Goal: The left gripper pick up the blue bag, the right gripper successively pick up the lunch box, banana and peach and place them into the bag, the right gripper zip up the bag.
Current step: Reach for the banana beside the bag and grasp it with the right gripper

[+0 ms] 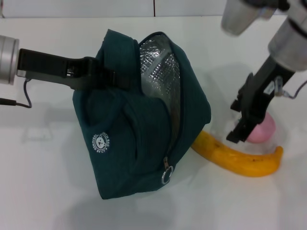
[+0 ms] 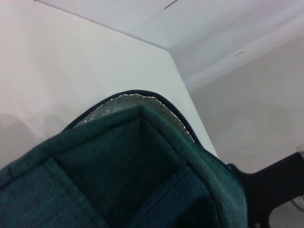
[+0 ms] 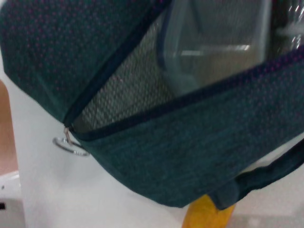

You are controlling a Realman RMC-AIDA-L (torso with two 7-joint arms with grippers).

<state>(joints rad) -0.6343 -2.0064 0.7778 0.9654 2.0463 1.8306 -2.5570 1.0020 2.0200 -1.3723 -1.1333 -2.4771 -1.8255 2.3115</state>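
Note:
The blue bag (image 1: 139, 143) hangs tilted above the white table, its mouth open and silver lining showing. My left gripper (image 1: 93, 72) is shut on its handles at the upper left. In the left wrist view the bag (image 2: 142, 166) fills the lower half. The right wrist view looks into the bag (image 3: 190, 142), where the clear lunch box (image 3: 213, 42) lies inside. The zipper ring (image 1: 166, 176) dangles at the bag's lower end. The banana (image 1: 240, 160) lies on the table right of the bag, with the pink peach (image 1: 264, 129) just behind it. My right gripper (image 1: 237, 134) hovers beside the peach, above the banana.
The banana's left end runs in behind the bag's right side. The right arm's grey link (image 1: 296, 15) reaches in from the top right. The table's far edge (image 1: 144, 17) runs along the back.

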